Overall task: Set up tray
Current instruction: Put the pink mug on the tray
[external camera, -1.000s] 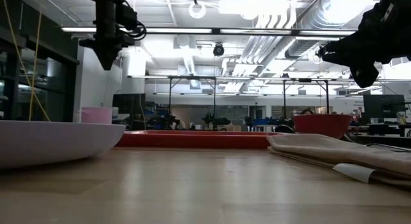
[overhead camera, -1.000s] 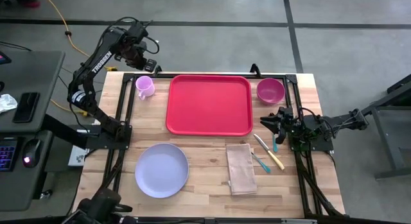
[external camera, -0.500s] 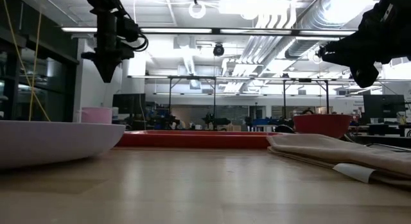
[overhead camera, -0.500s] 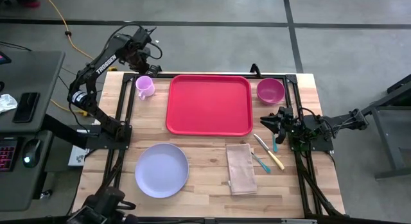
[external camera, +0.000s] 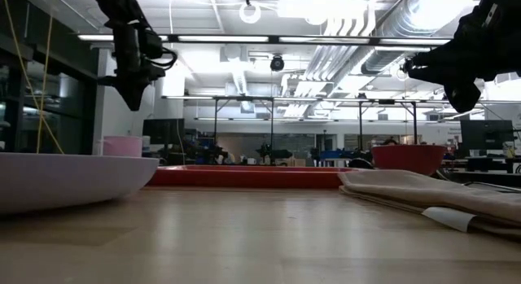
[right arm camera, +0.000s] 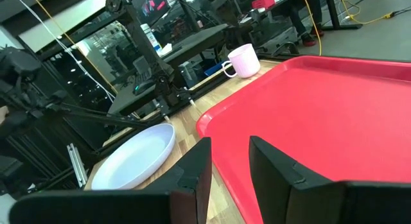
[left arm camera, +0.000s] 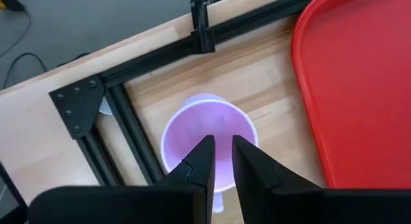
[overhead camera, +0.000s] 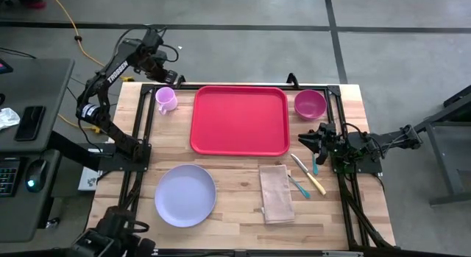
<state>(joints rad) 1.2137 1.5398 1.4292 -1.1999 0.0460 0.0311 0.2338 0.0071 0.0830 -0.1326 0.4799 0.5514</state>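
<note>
The left gripper (left arm camera: 219,161), fingers nearly together, has swung above the small pink plastic mug (overhead camera: 166,99), likely the first item bound for the empty flat red plastic tray (overhead camera: 239,118).

white "TROSSEN" lettering, left arm (overhead camera: 115,65)

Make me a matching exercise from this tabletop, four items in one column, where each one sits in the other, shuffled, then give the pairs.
Items:
1. tray
2. lavender plate
3. pink mug
4. magenta bowl

Places:
A. below the left gripper
B. far right corner of the table
C. middle of the far side
D. near left, nothing on it

Pairs: 1-C, 2-D, 3-A, 4-B
</note>
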